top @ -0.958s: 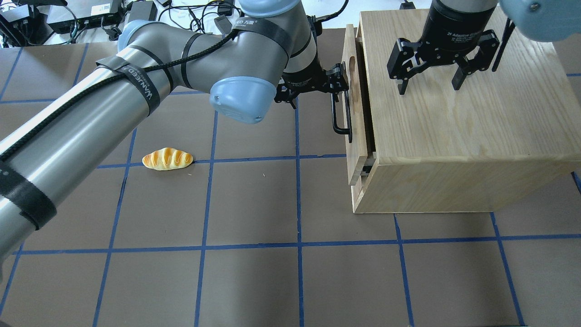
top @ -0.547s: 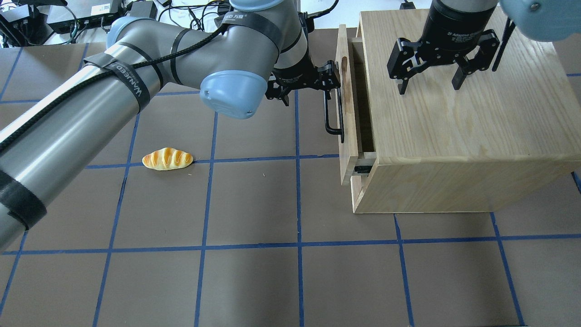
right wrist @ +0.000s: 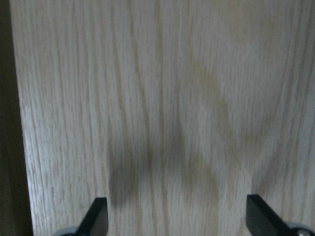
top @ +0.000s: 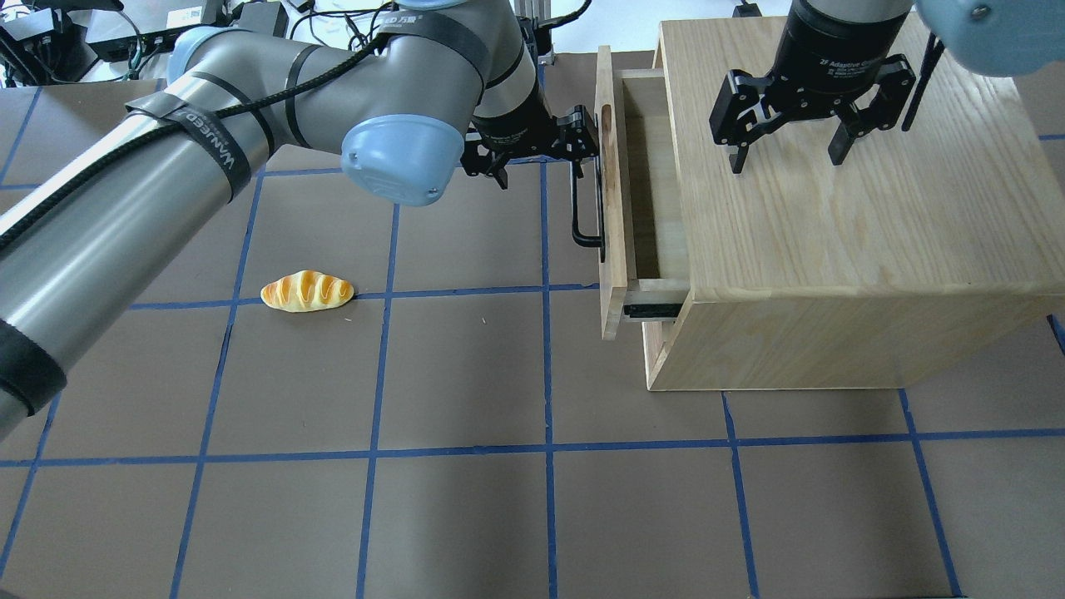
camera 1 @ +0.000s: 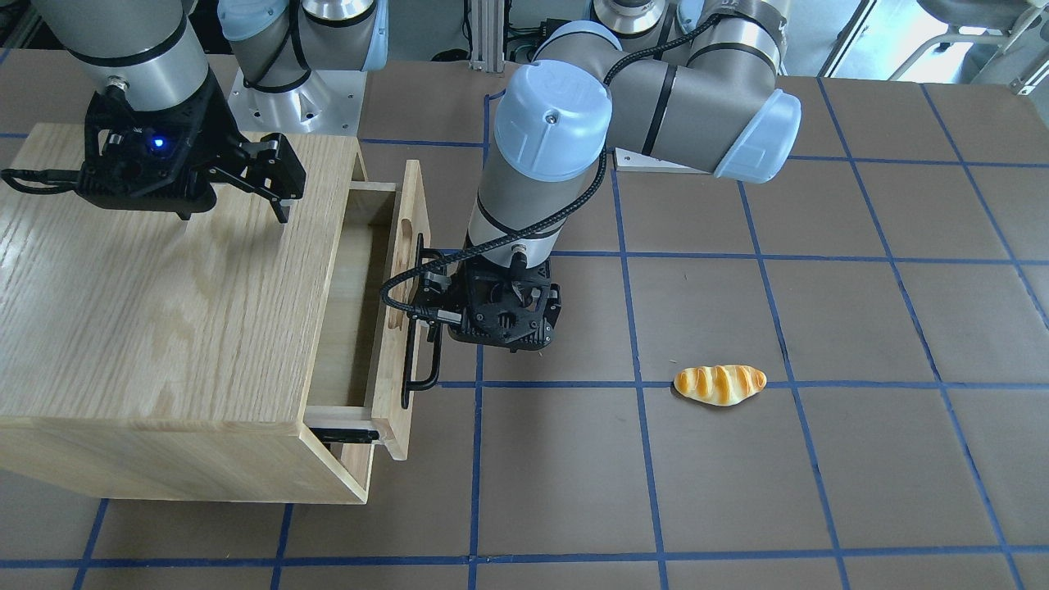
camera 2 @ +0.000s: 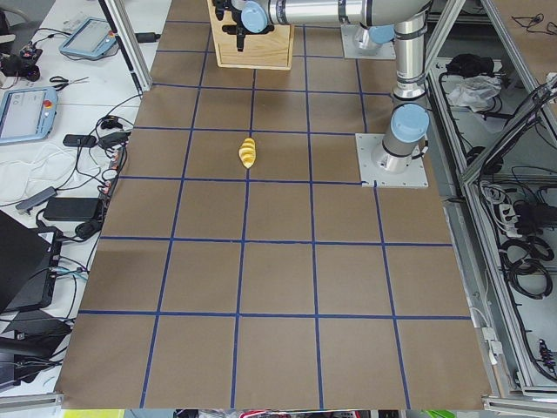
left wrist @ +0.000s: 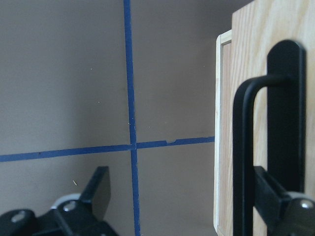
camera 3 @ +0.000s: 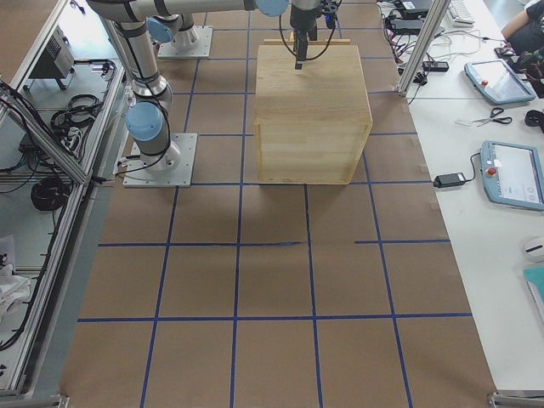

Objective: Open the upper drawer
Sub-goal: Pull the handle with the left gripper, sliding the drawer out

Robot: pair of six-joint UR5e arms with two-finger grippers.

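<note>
- Step in hand: judge it as the pull stroke. The upper drawer (top: 613,241) stands partly out of the oak cabinet (top: 832,249). Its front panel is clear of the cabinet face and a band of pale interior is exposed.
- Location: you find the drawer at the top of the cabinet, on the side facing the left arm. A black slide rail (top: 653,311) shows at its near corner.
- Left gripper (left wrist: 182,182): the jaws stand apart and clamp nothing. They straddle the black bar handle (left wrist: 242,162). One finger (left wrist: 278,196) sits between the bar and the front panel; the other hangs outside it, over the table (top: 466,516). Treat this as a hook, not a grasp.
- Right gripper (top: 788,156): the jaws are spread wide and hold nothing, with the fingertips pointing down at the cabinet top. You cannot tell whether they touch the wood.
- Progress: judge the drawer as only partway out. The remaining slide travel is hidden inside the cabinet.
- Next move: draw the left gripper straight away from the cabinet face, level and in line with the rail. Only the inner finger bears the load, so a drift upward or along the bar could let the handle slip free. A skewed pull could bind the slide.
- Clearance: a bread roll (top: 307,291) lies on the table well apart from the drawer. Judge it as outside the pull path.
</note>
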